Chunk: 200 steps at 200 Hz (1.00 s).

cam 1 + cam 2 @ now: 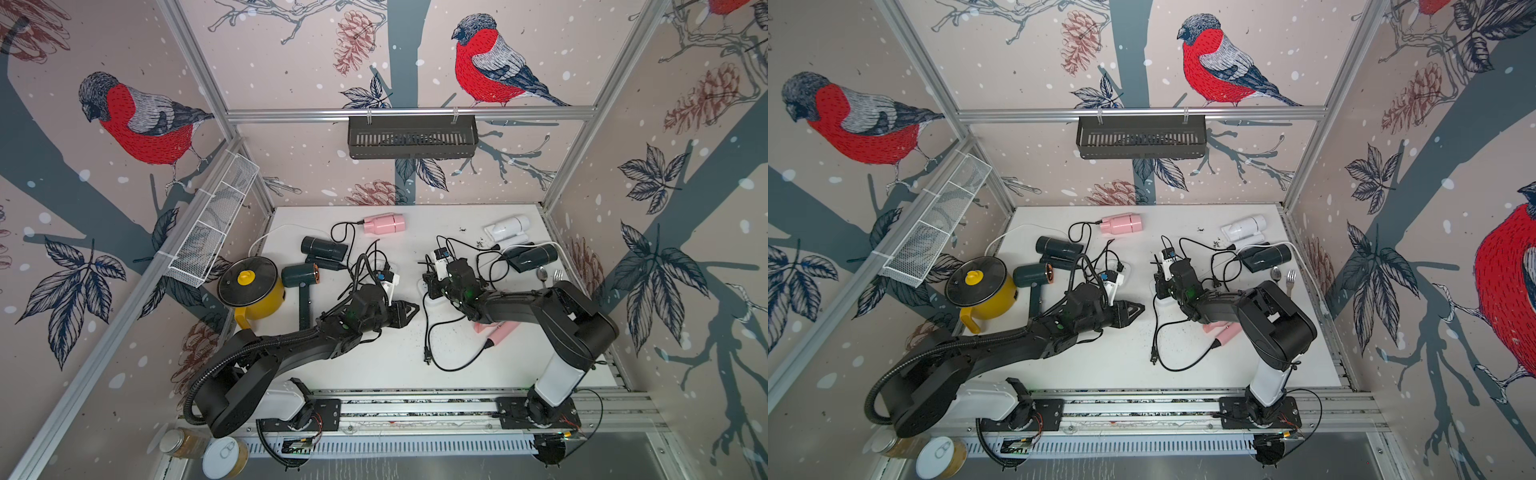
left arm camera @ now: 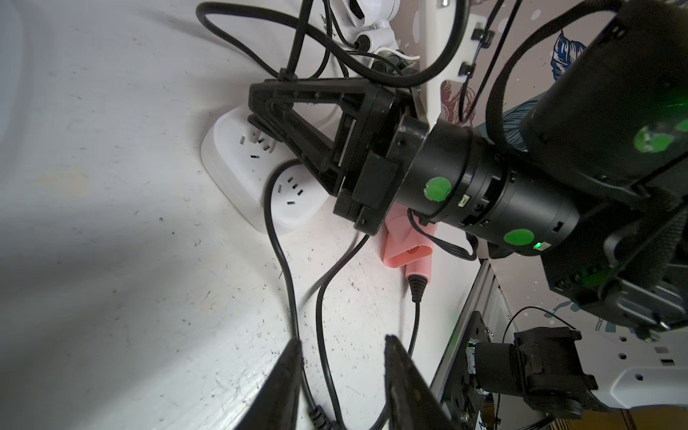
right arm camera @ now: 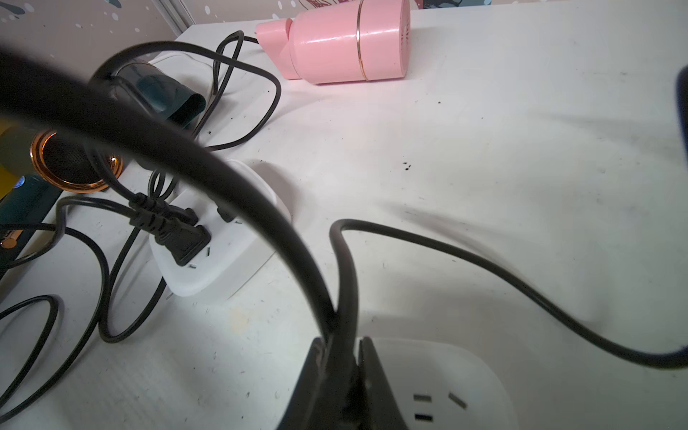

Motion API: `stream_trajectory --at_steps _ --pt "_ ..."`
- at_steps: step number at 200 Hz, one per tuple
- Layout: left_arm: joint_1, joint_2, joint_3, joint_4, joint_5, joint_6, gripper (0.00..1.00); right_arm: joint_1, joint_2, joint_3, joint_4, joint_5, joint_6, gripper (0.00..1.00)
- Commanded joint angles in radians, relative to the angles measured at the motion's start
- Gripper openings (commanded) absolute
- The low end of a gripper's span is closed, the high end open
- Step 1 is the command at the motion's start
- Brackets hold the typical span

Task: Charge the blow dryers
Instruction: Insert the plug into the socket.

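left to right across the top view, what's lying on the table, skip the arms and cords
yellow pot with black lid → dark green hair dryer with copper nozzle → pink hair dryer at the back → white hair dryer → metal fork

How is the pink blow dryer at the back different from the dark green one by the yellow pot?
The pink blow dryer is pale; the dark green blow dryer has a copper nozzle ring. The pink one looks folded short; the green one's handle sticks out toward the front. Pink lies alone near the back edge; green lies beside the yellow pot. Both rest on the white table.
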Motion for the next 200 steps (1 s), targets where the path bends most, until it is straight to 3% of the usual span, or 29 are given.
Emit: stream_trajectory --at_steps 1,100,200 --pt "-0.001 -0.006 -0.001 0.009 -0.003 -0.006 0.38 0.004 0.016 0.016 0.026 0.019 -0.006 0.05" --pt "-0.001 0.000 -0.004 0.011 -0.002 -0.003 0.38 0.007 0.041 0.003 0.033 0.128 0.010 0.05" --pt "-0.001 0.000 -0.011 0.022 0.001 -0.007 0.38 0.022 0.085 -0.018 0.087 0.150 0.038 0.05"
